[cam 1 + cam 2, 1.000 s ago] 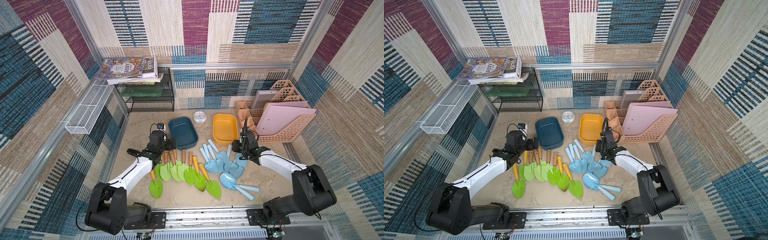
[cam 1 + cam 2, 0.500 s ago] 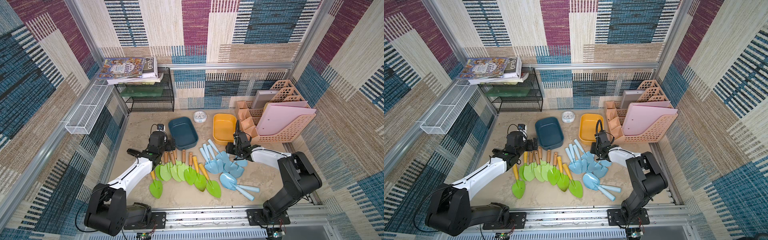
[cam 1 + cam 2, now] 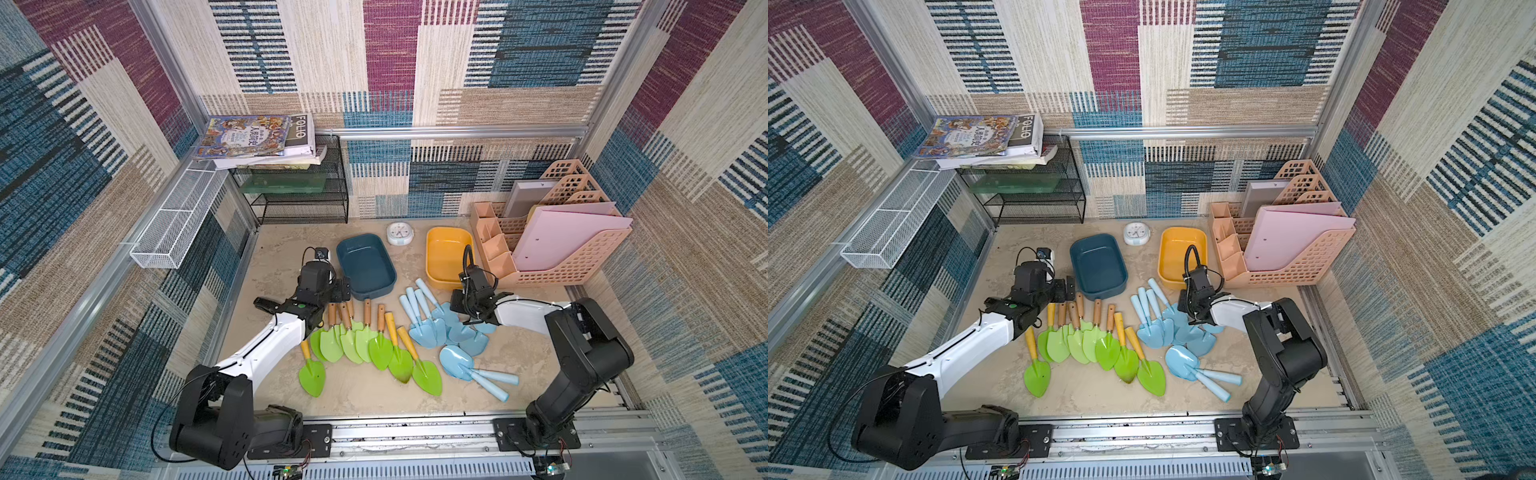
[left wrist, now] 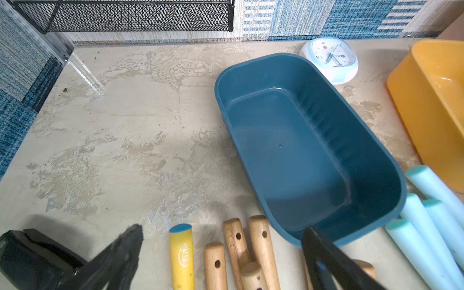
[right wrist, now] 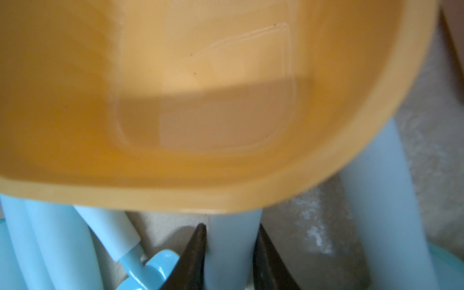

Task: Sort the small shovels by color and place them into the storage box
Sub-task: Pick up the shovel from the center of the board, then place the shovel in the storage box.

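Observation:
Several green-bladed shovels (image 3: 365, 340) with wood or yellow handles lie in a row at the table's middle, and their handle ends (image 4: 236, 241) show in the left wrist view. My left gripper (image 3: 338, 291) (image 4: 222, 229) hangs open just above those ends, holding nothing. Pale blue shovels (image 3: 428, 328) lie clustered to the right, two more (image 3: 457, 365) nearer the front. My right gripper (image 3: 461, 297) (image 5: 231, 226) is shut on one pale blue shovel's handle (image 5: 232, 251), right at the yellow box's near rim (image 5: 226, 198). The dark blue box (image 3: 365, 266) (image 4: 288, 150) and the yellow box (image 3: 449, 257) hold nothing.
A small white clock (image 3: 400, 233) sits between the two boxes at the back. A peach file organiser (image 3: 573, 266) with pink folders stands at the back right. A black mesh shelf (image 3: 299, 199) with books is at the back left, and a white wire basket (image 3: 174, 224) hangs on the left wall.
My right gripper has shifted a little left beside the yellow box and closed on a pale blue handle, its elbow swinging forward. The left arm has barely moved.

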Available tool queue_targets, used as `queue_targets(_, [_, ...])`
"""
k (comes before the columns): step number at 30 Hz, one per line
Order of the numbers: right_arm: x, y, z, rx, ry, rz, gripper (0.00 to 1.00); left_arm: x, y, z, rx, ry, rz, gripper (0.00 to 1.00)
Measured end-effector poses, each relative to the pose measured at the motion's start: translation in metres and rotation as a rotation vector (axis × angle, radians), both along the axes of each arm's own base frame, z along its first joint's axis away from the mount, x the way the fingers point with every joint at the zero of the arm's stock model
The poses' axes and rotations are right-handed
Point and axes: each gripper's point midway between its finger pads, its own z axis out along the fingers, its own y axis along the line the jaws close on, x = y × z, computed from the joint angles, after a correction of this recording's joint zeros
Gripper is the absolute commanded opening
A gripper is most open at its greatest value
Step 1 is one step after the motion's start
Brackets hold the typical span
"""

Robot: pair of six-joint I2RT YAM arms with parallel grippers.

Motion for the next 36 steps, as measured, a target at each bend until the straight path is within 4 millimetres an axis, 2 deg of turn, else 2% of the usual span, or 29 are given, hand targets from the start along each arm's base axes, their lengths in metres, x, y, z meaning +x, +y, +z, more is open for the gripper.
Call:
queue_targets(5, [-0.006, -0.006, 0.001, -0.012, -0.007, -0.015, 0.17, 0.0, 0.0, 0.002, -0.001, -0.005, 0.0, 1.0])
queue_targets(9, [-0.016, -0.016, 0.011, -0.014, -0.032, -0.05, 0.17, 0.0, 0.0, 0.002, -0.001, -0.005, -0.001, 1.0])
queue_targets(15, [-0.024, -0.028, 0.041, 0.016, -0.116, -0.095, 0.17, 0.0, 0.0, 0.002, -0.002, -0.004, -0.002, 1.0])
queue_targets(26, [-0.02, -0.044, 0.103, 0.038, -0.252, -0.148, 0.17, -0.002, 0.001, -0.005, 0.008, 0.006, 0.002, 1.0])
queue_targets(30, [-0.004, -0.048, 0.132, 0.018, -0.3, -0.141, 0.17, -0.001, 0.0, -0.006, 0.006, 0.008, -0.002, 1.0])
queue_targets(34, [0.032, -0.055, 0.161, -0.012, -0.348, -0.137, 0.18, 0.001, -0.001, -0.005, 0.002, 0.01, -0.006, 1.0])
queue_targets(36, [0.054, -0.057, 0.167, -0.023, -0.351, -0.122, 0.18, 0.002, -0.002, -0.006, 0.0, 0.015, -0.005, 1.0])
